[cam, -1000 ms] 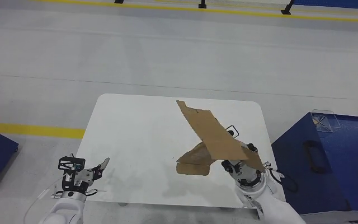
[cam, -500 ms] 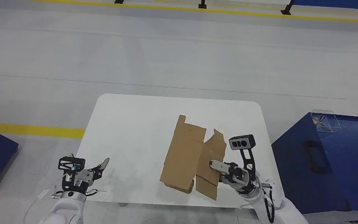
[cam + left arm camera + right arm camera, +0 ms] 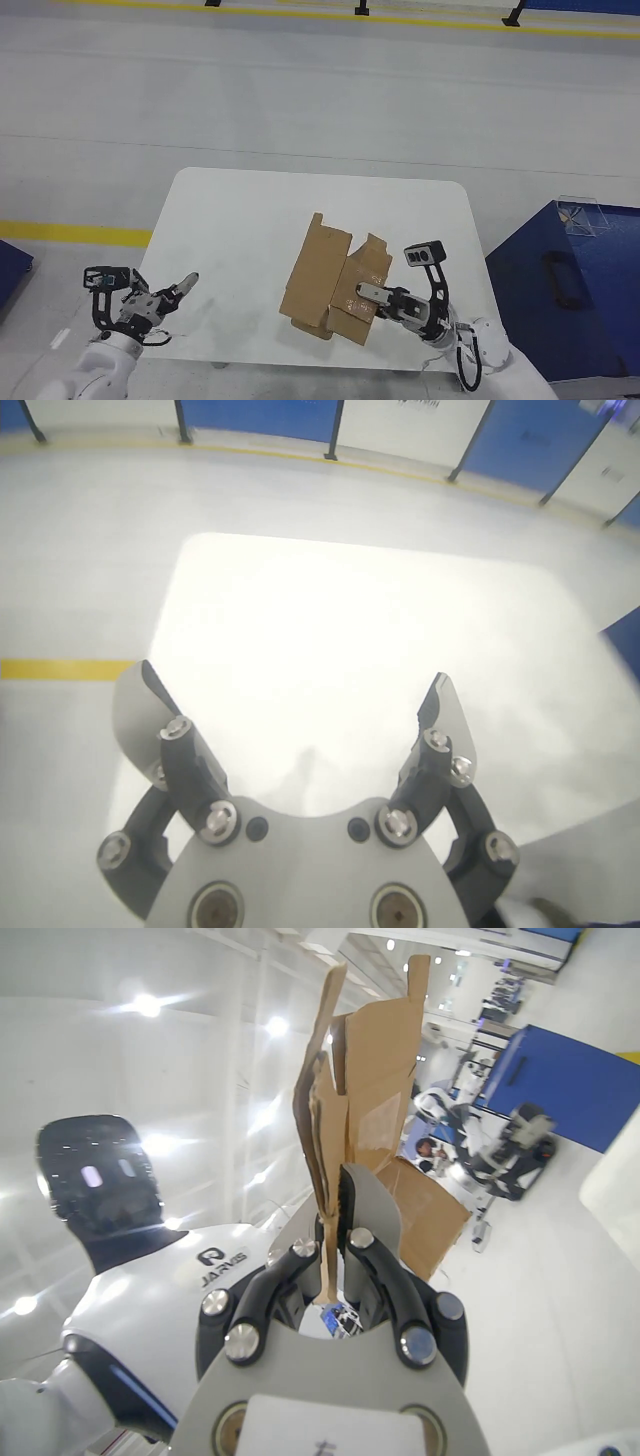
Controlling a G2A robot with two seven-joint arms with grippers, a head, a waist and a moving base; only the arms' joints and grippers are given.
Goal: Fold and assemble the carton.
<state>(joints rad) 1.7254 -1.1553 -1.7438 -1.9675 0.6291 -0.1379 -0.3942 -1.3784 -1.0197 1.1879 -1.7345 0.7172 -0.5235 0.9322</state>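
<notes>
A flattened brown carton (image 3: 335, 278) hangs over the right half of the white table (image 3: 230, 230), its flaps spread out. My right gripper (image 3: 365, 292) is at the carton's near right edge and is shut on the cardboard. In the right wrist view the carton (image 3: 370, 1093) stands up from between the fingers (image 3: 367, 1198), clamped at its edge by my right gripper (image 3: 332, 1208). My left gripper (image 3: 185, 284) is off the table's near left corner, open and holding nothing. The left wrist view shows the left gripper (image 3: 295, 680) with its fingers spread wide above the bare table (image 3: 350, 610).
A blue cabinet (image 3: 585, 290) stands right of the table, with a clear plastic holder (image 3: 580, 213) on its top. Grey floor with yellow lines (image 3: 75, 234) surrounds the table. The table's left half lies bare.
The carton, held high and tilted a second ago, has come down and flattened over the table. My right gripper turned with it. The left arm has shifted slightly left and rotated.
</notes>
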